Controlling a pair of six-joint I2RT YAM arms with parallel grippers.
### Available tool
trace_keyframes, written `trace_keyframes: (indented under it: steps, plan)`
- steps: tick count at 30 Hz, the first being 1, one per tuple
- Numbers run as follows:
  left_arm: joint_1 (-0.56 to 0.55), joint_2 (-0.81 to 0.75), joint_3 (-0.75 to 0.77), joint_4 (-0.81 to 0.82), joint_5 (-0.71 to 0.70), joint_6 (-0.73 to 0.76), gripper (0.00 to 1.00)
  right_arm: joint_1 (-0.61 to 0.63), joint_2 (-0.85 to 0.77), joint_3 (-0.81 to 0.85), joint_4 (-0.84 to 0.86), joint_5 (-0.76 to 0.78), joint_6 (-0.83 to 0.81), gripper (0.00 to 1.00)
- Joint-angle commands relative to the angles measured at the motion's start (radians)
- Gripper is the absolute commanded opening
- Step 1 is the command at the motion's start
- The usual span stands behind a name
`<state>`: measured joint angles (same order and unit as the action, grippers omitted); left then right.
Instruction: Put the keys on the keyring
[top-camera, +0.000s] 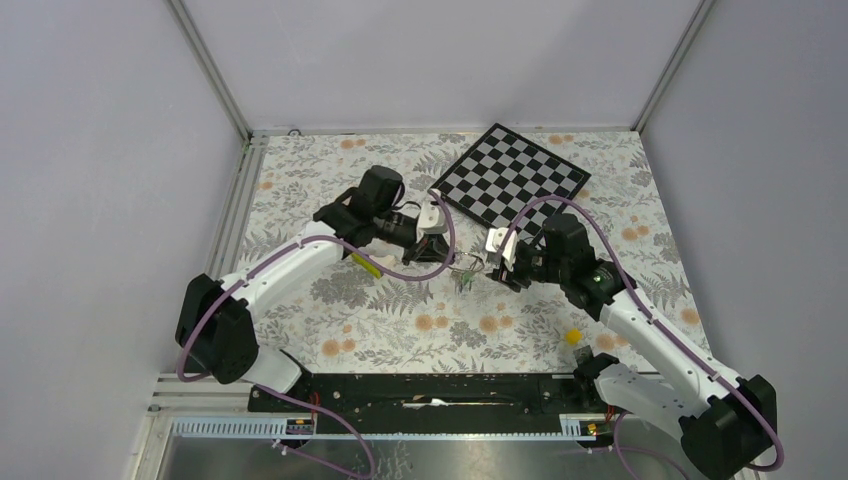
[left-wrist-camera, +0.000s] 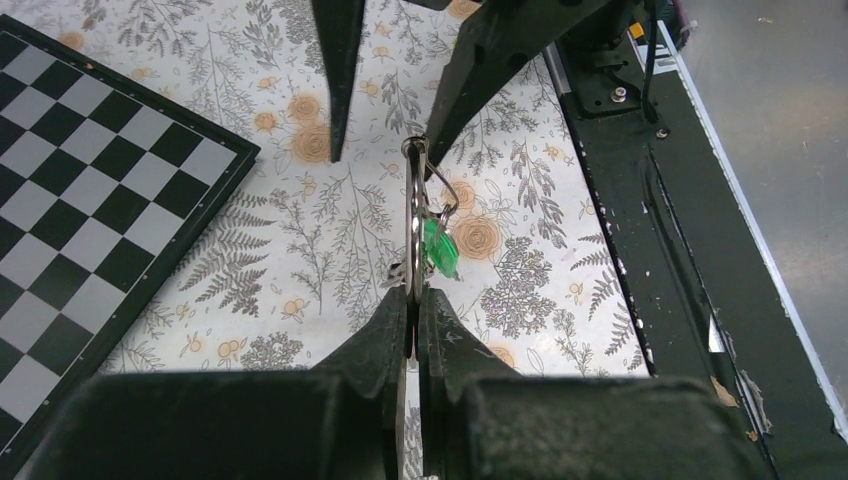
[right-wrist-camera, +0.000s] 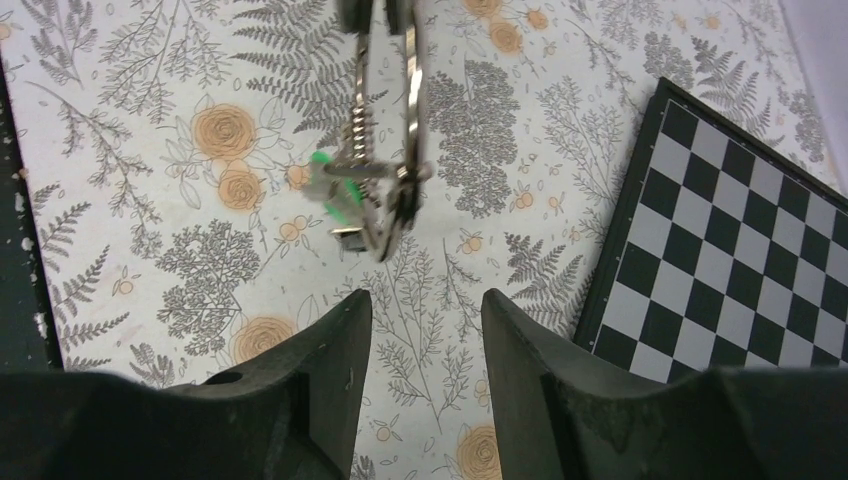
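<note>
Keyring (left-wrist-camera: 414, 215) (green key (left-wrist-camera: 440, 250) hanging) clamped in left gripper (left-wrist-camera: 413, 297), right gripper (right-wrist-camera: 425, 300) parted nearby.

Looking down on a floral-print cloth (top-camera: 400, 330) covering the table. Finding a black-and-white checkerboard (top-camera: 508, 178) lying flat at one o'clock, turned corner-on to the far edge. Spotting a small yellow cube (top-camera: 573, 336) sitting at four o'clock, and a yellow block (top-camera: 365, 264) peeking out at nine o'clock, mostly hidden. Seeing a black rail (top-camera: 440, 390) running along six o'clock.
</note>
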<state>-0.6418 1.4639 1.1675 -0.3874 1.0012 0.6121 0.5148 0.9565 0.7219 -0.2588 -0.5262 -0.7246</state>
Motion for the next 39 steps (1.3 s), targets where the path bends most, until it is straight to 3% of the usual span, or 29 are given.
trace_keyframes:
  steps: [1,14,26,33,37,39]
  plan:
    - [0.025,-0.051,-0.005,0.057,0.078,0.037,0.00,-0.003,0.005,0.027,-0.053,-0.053,-0.040,0.51]
    - [0.027,-0.046,-0.060,0.115,0.127,0.016,0.00,-0.004,0.017,0.082,0.029,-0.124,0.096,0.49]
    - [0.027,-0.029,-0.054,0.136,0.143,-0.005,0.00,-0.004,0.041,0.082,-0.002,-0.205,0.083,0.47]
    - [0.027,-0.025,-0.066,0.148,0.163,-0.008,0.00,-0.004,0.061,0.097,0.011,-0.203,0.098,0.24]
    - [0.027,-0.022,-0.076,0.176,0.156,-0.021,0.00,-0.004,0.068,0.113,0.008,-0.204,0.090,0.03]
    - [0.030,-0.021,-0.085,0.189,0.132,-0.023,0.05,-0.004,0.064,0.132,-0.013,-0.171,0.072,0.00]
